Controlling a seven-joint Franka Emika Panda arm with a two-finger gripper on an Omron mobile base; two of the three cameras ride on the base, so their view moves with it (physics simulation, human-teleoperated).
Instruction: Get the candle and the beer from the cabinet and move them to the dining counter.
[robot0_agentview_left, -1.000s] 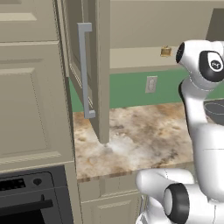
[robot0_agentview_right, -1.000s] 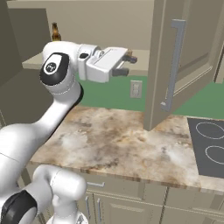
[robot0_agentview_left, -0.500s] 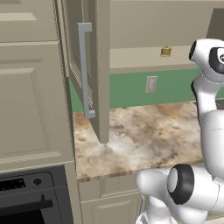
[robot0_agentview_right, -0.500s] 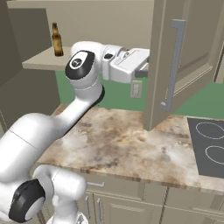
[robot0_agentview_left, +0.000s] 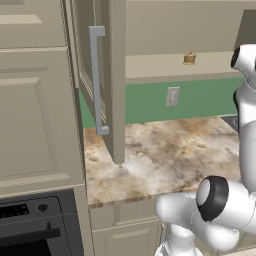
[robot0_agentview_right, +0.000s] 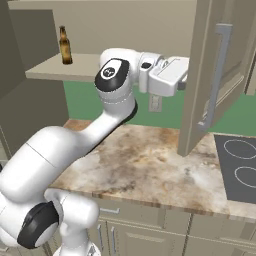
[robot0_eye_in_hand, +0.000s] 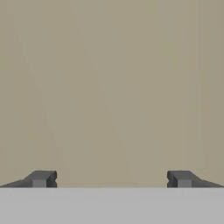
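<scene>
The beer, a slim amber bottle with a dark neck, stands upright at the left end of the cabinet shelf. The candle, a tiny golden-brown jar, sits further right on that same shelf. My gripper is held out level at shelf height, well right of the beer, its tips against the edge of the open cabinet door. In the hand view the gripper is open, with its fingertips wide apart, nothing between them and a plain beige surface close ahead. The dining counter is out of view.
Both cabinet doors hang open, each with a long grey bar handle. Below lies a marbled stone worktop with a black cooktop at its right. A white wall socket sits on the green backsplash. A tall beige unit holds a black oven.
The arm has swung right along the shelf, away from the beer and up to the right-hand open door. The jaws stayed open; bottle and candle have not moved.
</scene>
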